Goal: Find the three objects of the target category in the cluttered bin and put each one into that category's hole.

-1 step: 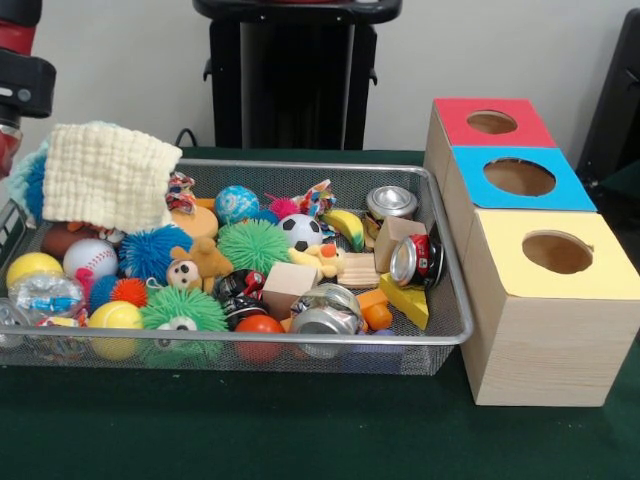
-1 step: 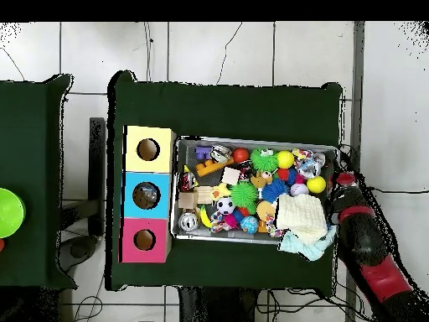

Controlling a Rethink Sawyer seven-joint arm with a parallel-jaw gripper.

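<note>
Overhead view: the red and black arm reaches along the side of the wire bin where a cream knitted cloth lies over the toys; its gripper cannot be made out, so you cannot tell whether the pincer is spread or pressed together. The front view shows only part of the arm at the upper left edge, beside the same cloth.

The target category is not stated. Crushed cans are one likely set: one at the bin's far side, one close to the wooden box, one against the near rim. All lie at the box end, well apart from the arm. The box stands just beside the bin, with a yellow hole, a blue hole and a red hole.

For the step in hand, clear or lift the cloth first, since it probably covers more objects. Approach any can from above, between its neighbours, as the wooden blocks and the yellow wedge crowd them.

Hidden: whatever is under the cloth, and the holes' interiors.
</note>
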